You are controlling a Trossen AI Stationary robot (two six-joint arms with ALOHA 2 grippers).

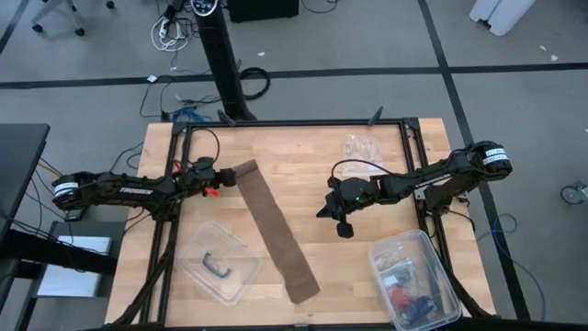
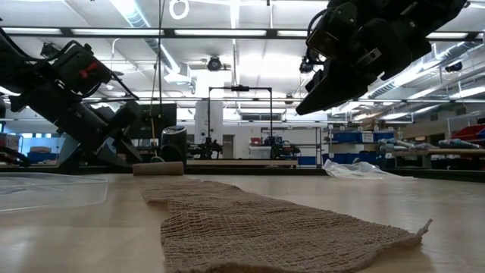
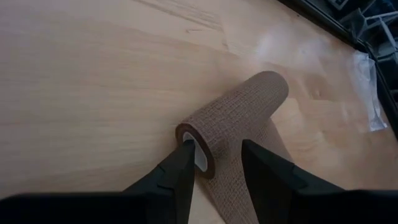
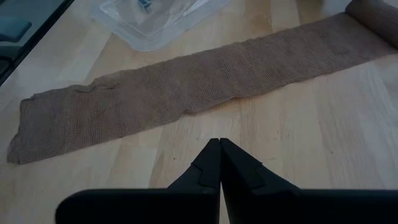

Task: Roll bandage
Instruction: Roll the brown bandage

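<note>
- Nearest the low camera lies the loose end of one brown bandage (image 2: 280, 231), a long mesh strip spread flat on the wooden table (image 1: 312, 184) and running away toward a small rolled portion at its far end.
- From above, the single strip crosses the table's middle on a diagonal, its rolled end near the left arm and its free end toward the table's front edge.
- Left gripper (image 3: 214, 163) sits at the rolled end, its two fingers apart and straddling the end of the roll; one finger tip is at the roll's pale core, the other against the wrapped fabric.
- Right gripper (image 4: 220, 163) hangs above bare wood, just beside the strip's middle stretch, its two fingers pressed together and holding nothing.
- Two clear plastic tubs stand on the table: one with a black handle piece (image 1: 219, 264) left of the strip's free end, one filled with small mixed items (image 1: 413, 280) at the right front corner.
- One crumpled clear plastic bag (image 1: 362, 147) lies near the table's back edge.
</note>
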